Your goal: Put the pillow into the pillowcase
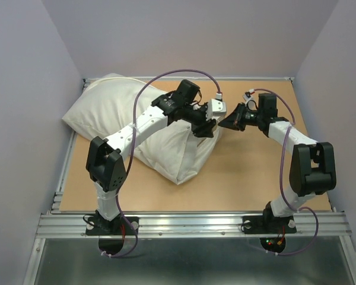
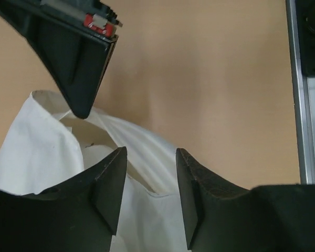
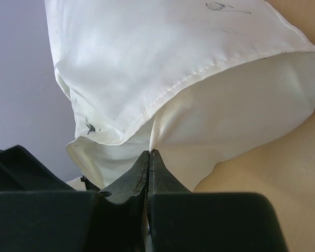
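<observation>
right gripper (image 3: 148, 155) pinches the stitched hem of the limp pillowcase (image 3: 173, 52); left gripper (image 2: 151, 152) hangs open over it.

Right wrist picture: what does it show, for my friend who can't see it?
The right gripper is shut, pinching the edge of a cream pillowcase. The wrinkled cloth fills the top, with tan table on the right.

You're looking down from above and behind over the whole table (image 1: 249, 178), wrist views are peering closely past the left end effector (image 2: 151, 157) and right end effector (image 3: 148, 156), all sharing the pillowcase (image 3: 173, 52)
</observation>
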`<state>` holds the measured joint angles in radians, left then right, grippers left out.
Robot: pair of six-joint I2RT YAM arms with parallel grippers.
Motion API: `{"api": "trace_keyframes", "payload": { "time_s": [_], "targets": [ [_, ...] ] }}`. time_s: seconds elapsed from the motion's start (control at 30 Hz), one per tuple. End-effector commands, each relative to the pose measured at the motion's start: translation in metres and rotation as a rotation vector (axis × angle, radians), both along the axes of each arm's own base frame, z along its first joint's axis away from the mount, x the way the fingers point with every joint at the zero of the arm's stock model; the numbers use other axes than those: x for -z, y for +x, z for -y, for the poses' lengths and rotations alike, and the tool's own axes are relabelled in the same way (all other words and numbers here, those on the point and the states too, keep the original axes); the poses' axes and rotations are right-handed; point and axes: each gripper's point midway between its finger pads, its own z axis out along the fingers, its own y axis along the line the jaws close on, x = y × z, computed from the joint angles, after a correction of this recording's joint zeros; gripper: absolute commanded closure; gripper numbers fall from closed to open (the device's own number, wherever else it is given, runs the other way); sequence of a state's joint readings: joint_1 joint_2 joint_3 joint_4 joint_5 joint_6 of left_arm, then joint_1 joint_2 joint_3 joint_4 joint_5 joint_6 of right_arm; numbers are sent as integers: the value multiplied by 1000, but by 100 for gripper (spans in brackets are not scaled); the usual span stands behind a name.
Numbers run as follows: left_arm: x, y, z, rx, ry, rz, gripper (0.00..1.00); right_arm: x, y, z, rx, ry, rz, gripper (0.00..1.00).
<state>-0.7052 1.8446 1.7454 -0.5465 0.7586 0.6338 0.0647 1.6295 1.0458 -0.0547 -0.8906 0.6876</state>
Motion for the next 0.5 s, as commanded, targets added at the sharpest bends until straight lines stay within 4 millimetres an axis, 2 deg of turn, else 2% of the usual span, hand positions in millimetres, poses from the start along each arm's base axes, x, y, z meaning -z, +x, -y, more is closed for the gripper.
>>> {"api": "trace_keyframes", "payload": {
  "time_s": [0.0,0.03,0.13,0.17,0.2,0.23,0.3,0.37,0.47],
  "targets": [
    [10,28,3,-137,51,54,49,-26,-4,3,-10,14,80,99],
    [8,55,0,-244,27,74,50,-26,-6,2,-12,13,82,99],
    [-2,94,-6,-368,-19,141,52,-22,-10,4,-1,4,70,99],
    [-4,103,-7,-395,-18,165,53,-23,-11,4,1,2,73,100],
    [-15,110,-6,-400,-31,201,53,-23,-12,4,1,4,72,100],
    [-7,116,-5,-410,-11,196,54,-23,-13,4,-2,6,68,99],
    [-7,118,-4,-393,-9,168,59,-24,-14,4,-1,7,68,99],
    [-18,113,-3,-356,-45,128,62,-22,-13,5,2,3,66,99],
    [-40,78,-3,-215,-131,83,62,-24,-11,4,2,3,72,99]
  ]
}}
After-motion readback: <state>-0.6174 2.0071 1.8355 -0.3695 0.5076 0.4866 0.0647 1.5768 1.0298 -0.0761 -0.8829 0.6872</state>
